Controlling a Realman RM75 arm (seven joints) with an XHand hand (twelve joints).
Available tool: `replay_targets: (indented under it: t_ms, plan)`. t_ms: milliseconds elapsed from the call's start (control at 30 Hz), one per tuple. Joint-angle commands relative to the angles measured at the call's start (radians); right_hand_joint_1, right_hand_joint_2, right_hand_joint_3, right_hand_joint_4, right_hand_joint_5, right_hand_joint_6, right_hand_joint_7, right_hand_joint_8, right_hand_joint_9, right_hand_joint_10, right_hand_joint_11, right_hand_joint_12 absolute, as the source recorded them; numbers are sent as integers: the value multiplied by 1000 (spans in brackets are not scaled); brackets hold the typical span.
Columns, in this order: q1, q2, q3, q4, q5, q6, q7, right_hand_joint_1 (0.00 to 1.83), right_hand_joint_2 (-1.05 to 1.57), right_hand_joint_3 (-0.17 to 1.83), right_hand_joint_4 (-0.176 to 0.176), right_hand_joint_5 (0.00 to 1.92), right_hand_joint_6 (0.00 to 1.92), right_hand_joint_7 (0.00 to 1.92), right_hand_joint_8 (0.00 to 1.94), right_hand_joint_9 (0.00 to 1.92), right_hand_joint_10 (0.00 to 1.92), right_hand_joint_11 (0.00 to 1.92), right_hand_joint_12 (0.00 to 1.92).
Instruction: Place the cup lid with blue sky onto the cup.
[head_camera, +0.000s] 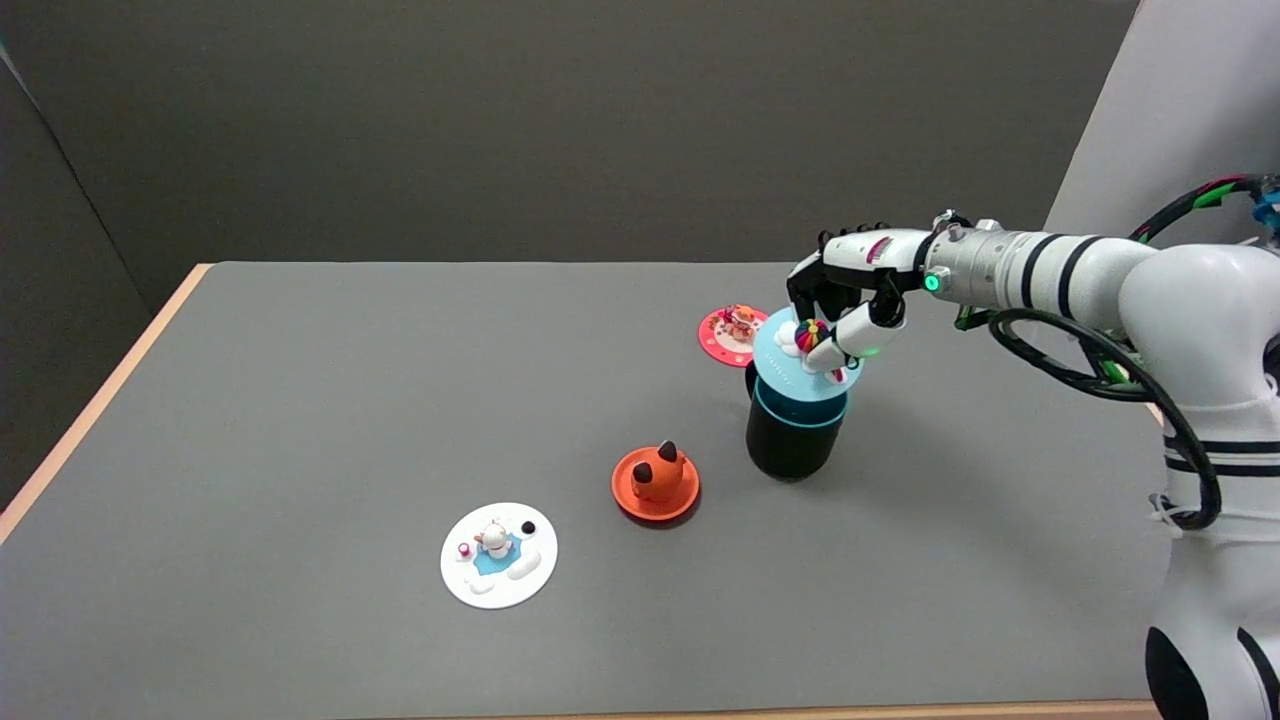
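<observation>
Blue lid (790, 370) tilted atop cup (795, 440)

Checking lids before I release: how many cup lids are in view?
4. Sky-blue lid on the black cup under the right hand; pink lid behind it; orange lid and white lid nearer.

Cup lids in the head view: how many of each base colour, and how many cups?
Light blue lid: 1, tilted on the cup under the right hand
Pink-red lid: 1
Orange lid: 1
White lid: 1
Black cup: 1
Total: 4 lids and 1 cup, 5 things
</observation>
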Motion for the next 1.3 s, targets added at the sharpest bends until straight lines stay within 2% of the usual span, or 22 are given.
replay_targets:
  t_ms: [33, 300, 533, 633, 1300]
  plan:
    - [105, 37, -53, -4, -1, -127, 15, 1029, 1280, 214, 42, 528, 1701, 551, 1699, 318, 1523, 293, 1467]
    - [139, 61, -120, -2, -1, -204, 63, 1031, 1289, 202, 39, 520, 1728, 546, 1691, 316, 1521, 286, 1457]
    - [113, 56, -117, -3, -1, -234, 91, 1026, 1298, 199, 39, 514, 1745, 536, 1702, 318, 1526, 296, 1463]
    - [113, 63, -116, -2, -1, -235, 95, 1037, 1264, 250, 38, 528, 1732, 548, 1690, 311, 1535, 291, 1476]
    - [94, 68, -106, -1, -1, -221, 95, 1021, 1288, 221, 41, 511, 1744, 539, 1699, 312, 1543, 292, 1479]
